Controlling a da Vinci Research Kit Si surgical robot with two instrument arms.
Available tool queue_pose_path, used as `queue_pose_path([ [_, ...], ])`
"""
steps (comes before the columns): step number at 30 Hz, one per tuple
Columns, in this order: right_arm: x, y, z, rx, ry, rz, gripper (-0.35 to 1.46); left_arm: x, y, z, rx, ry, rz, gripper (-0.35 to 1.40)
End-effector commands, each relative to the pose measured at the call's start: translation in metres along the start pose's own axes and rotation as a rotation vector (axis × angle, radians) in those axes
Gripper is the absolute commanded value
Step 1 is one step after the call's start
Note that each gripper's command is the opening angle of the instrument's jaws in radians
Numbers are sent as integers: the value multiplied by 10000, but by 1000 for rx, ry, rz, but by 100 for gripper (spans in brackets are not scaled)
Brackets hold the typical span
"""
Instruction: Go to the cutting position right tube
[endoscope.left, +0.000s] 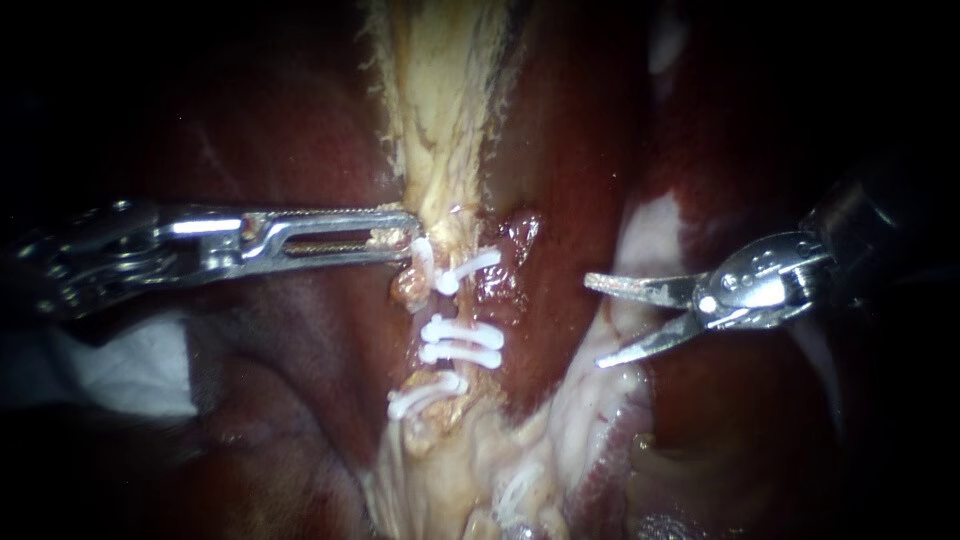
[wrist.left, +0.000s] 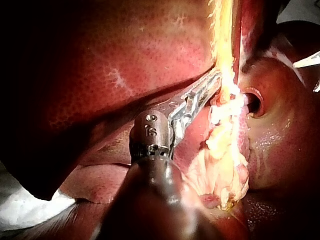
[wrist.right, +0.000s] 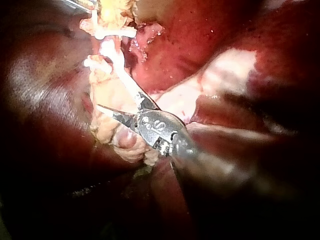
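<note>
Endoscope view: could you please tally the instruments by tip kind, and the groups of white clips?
Jaws: 1, left instrument, shut on tissue.
Blades: 1, right instrument, open.
Clip groups: 3.
Total: 5.

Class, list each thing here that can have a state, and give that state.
Tube, clipped, looks uncut.
Clips, closed across the tube.
Left instrument, jaws shut on pale tissue.
Right instrument, blades open, holding nothing, apart from the tube.
</note>
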Motion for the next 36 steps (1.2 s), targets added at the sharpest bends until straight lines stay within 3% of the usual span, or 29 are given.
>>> queue_pose_path([
  [1, 1, 0, 0, 0, 0, 0, 127, 0, 0, 0, 0, 0, 0, -35],
  [8, 1, 0, 4, 10, 2, 24, 126, -6, 0, -10, 7, 5, -3, -35],
  [18, -10, 1, 27, 34, 8, 59, 107, -25, -2, -47, -2, 0, -15, -35],
  [24, -17, 9, 38, 40, 9, 75, 87, -27, -8, -58, -1, -2, -17, -35],
  [36, -18, 34, 73, 64, 12, 119, 70, -29, -18, -67, 1, -3, -21, -35],
])
